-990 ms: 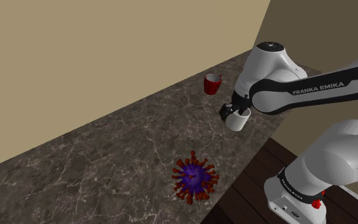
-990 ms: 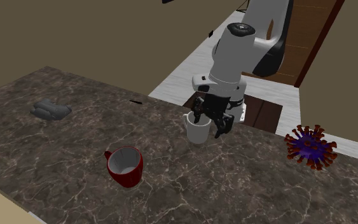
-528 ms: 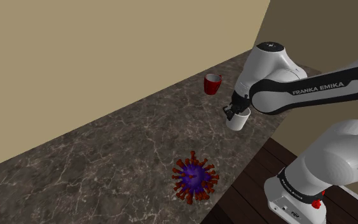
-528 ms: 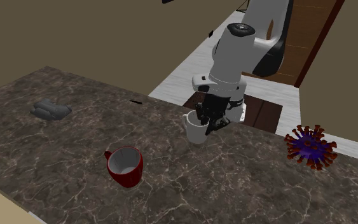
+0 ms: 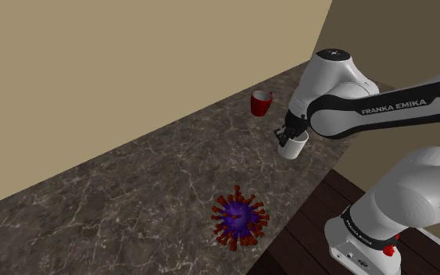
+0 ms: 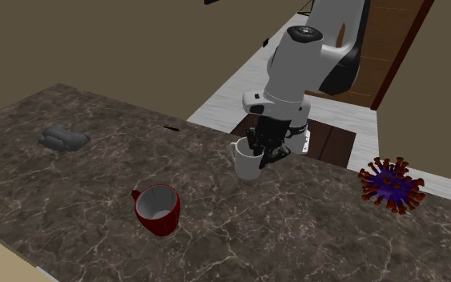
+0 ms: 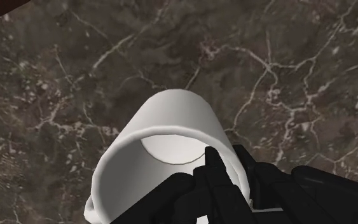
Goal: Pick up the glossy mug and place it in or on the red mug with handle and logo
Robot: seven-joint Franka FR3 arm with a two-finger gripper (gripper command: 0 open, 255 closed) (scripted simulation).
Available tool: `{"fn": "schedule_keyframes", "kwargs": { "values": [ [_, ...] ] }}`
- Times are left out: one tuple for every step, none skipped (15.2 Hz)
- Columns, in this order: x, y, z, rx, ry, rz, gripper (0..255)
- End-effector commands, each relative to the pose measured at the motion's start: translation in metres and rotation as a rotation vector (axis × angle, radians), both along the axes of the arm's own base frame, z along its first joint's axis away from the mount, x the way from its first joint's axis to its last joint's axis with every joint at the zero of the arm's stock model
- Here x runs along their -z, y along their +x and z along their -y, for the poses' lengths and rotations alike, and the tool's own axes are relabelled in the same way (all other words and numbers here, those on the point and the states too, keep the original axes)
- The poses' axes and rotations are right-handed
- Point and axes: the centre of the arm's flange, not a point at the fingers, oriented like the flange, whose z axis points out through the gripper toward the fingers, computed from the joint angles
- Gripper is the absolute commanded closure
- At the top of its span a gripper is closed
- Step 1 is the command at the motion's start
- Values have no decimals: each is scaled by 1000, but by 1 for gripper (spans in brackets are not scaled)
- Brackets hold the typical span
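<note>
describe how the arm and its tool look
The arm has rounded white links with dark joint sections; one dark section bears white FRANKA EMIKA lettering. A small red part sits near its base. The tool is all black, with two fingers.

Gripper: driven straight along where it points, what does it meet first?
The gripper, shut on the white mug by its wall, points down. Beyond the mug it holds, the line ends on the marbled countertop, with nothing between. Whether the mug's base clears it is unclear.
</note>
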Motion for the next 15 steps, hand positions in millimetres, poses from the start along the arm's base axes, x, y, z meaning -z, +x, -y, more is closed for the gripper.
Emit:
{"fn": "schedule_keyframes", "kwargs": {
  "values": [
    [-10,0,1,0,0,0,255],
    [-15,0,1,0,0,0,255],
    [-20,0,1,0,0,0,255],
    [-25,0,1,0,0,0,255],
    [-31,0,1,0,0,0,255],
    [-36,0,1,0,0,0,255],
    [-41,0,1,0,0,0,255],
    [-47,0,1,0,0,0,255],
    [-52,0,1,0,0,0,255],
    [-57,0,1,0,0,0,255],
    [-62,0,1,0,0,0,255],
    [-68,0,1,0,0,0,255],
    [-73,0,1,0,0,0,255],
    [-78,0,1,0,0,0,255],
    [-84,0,1,0,0,0,255]
  ]
}}
